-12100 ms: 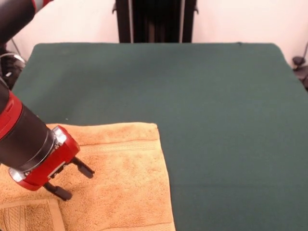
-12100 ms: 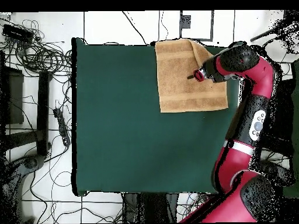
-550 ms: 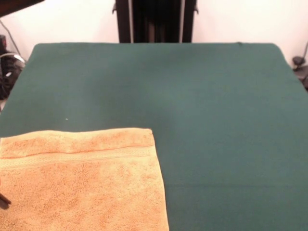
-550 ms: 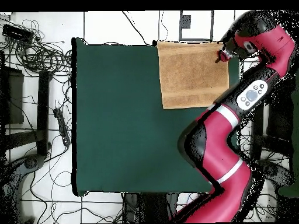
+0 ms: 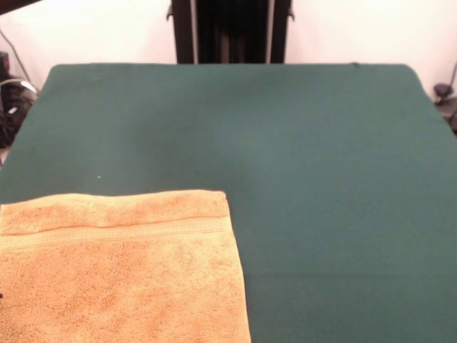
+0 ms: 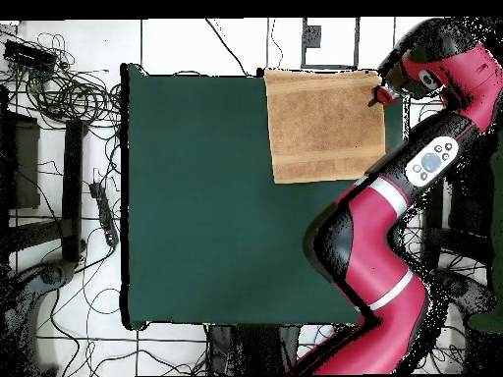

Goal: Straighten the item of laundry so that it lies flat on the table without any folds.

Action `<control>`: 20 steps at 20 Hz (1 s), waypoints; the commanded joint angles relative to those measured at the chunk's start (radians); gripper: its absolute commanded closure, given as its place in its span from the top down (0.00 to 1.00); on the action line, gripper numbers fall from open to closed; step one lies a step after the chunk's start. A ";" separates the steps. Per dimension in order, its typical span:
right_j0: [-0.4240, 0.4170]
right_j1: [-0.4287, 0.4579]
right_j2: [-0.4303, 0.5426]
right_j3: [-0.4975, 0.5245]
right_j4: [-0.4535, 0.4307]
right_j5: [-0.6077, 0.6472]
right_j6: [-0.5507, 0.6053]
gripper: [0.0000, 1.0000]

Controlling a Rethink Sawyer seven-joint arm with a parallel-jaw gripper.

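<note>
The orange-tan towel [image 5: 121, 271] lies spread flat at the near left of the green table [image 5: 321, 179] in the front view, running off the picture's left and bottom edges. A woven band [image 5: 114, 232] crosses it near its far edge. In the overhead view the towel [image 6: 319, 123] lies at the table's [image 6: 196, 196] top right corner, and looks smooth. The gripper [image 6: 377, 95] shows only there, as a small red and black tip at the towel's right edge, under the arm's wrist. The front view does not show it.
The red arm [image 6: 378, 255] bends over the table's right side in the overhead view. The black pedestal [image 5: 232, 32] stands behind the table's far edge. Cables [image 6: 59, 88] lie on the floor to the table's left.
</note>
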 commanded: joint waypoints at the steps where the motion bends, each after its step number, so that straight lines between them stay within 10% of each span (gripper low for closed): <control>1: 0.045 0.025 -0.062 -0.075 -0.074 0.120 -0.221 1.00; 12: 0.058 -0.088 -0.228 -0.019 -0.074 0.596 0.061 1.00; 20: 0.099 -0.090 -0.141 -0.056 -0.025 0.418 0.278 1.00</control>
